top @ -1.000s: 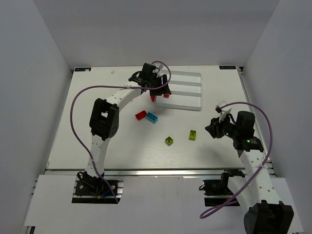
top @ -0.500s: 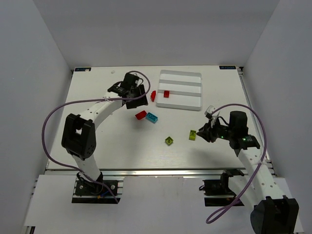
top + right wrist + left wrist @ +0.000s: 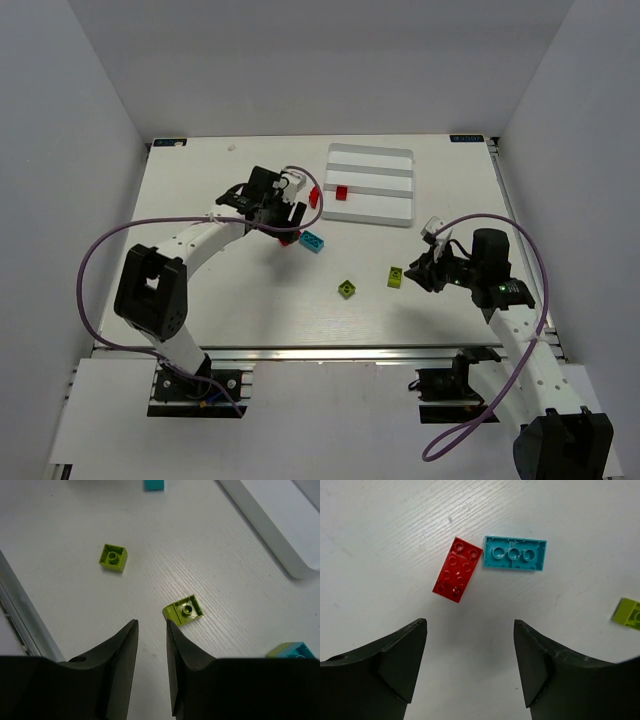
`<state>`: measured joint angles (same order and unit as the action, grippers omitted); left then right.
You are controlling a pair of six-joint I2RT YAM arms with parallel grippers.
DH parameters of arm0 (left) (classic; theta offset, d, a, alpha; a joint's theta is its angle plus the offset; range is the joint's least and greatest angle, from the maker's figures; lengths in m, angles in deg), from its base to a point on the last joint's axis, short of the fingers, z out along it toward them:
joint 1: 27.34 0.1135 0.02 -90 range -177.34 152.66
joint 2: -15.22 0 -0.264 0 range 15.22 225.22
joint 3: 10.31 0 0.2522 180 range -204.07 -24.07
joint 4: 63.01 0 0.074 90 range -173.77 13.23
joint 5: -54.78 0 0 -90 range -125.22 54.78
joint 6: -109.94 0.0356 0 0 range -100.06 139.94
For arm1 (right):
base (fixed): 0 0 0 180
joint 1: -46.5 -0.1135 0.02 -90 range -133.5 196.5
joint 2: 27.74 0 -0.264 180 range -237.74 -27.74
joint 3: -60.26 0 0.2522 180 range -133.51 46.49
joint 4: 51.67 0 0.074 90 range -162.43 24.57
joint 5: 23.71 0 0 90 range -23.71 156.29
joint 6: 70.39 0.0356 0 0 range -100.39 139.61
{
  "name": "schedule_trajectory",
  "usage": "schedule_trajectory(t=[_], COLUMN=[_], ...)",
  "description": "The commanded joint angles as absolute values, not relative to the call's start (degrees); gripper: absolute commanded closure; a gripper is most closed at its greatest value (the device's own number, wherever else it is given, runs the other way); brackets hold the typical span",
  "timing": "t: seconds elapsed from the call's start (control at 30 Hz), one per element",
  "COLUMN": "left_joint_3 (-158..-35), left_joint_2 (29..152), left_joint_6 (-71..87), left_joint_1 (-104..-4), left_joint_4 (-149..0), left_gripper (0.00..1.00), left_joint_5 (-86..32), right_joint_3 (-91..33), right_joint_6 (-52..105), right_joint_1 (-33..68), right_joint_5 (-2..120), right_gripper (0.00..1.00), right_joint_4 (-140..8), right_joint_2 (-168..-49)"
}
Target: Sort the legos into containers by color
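Observation:
The white tray (image 3: 385,218) stands at the back, with one red brick (image 3: 341,192) in it near its left end. A small red piece (image 3: 314,196) lies just outside the tray's left edge. My left gripper (image 3: 287,226) (image 3: 470,623) is open and empty. It hovers over a red brick (image 3: 457,570) lying beside the cyan brick (image 3: 515,560) (image 3: 313,240). My right gripper (image 3: 416,274) (image 3: 151,623) is narrowly open and empty. One of its fingertips is right next to a yellow-green brick (image 3: 184,610) (image 3: 396,277). The second yellow-green brick (image 3: 113,557) (image 3: 347,288) lies further left.
The tray's near corner (image 3: 292,562) shows at the upper right of the right wrist view. The table's metal front rail (image 3: 320,350) runs along the near edge. White walls enclose the table on the left, back and right.
My left gripper has pulled back from the tray, leaving a red brick there, and now hangs over the red and cyan bricks. My right gripper moved left to the yellow-green brick.

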<state>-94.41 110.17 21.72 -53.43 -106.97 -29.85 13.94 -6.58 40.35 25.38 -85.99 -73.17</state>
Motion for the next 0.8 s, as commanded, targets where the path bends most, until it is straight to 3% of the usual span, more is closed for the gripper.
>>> schedule_trajectory(t=[0.0, 0.3, 0.77], left_joint_3=[-96.57, -104.57, -102.73], left_joint_2=[112.32, 122.09, 127.19], left_joint_6=[33.56, 38.75, 39.98], left_joint_1=[-53.53, -54.15, -54.15], left_joint_4=[-106.04, -108.15, -105.78], left_gripper=[0.20, 0.24, 0.25], left_joint_5=[-28.35, -29.68, -32.49], right_joint_3=[13.27, 13.18, 12.83], right_joint_6=[-7.72, -7.81, -7.99], right_joint_1=[40.00, 40.09, 39.91], right_joint_5=[25.07, 25.24, 24.63], right_gripper=[0.65, 0.64, 0.63], right_joint_4=[-86.26, -86.44, -87.05], right_joint_2=[-72.48, -71.25, -71.16])
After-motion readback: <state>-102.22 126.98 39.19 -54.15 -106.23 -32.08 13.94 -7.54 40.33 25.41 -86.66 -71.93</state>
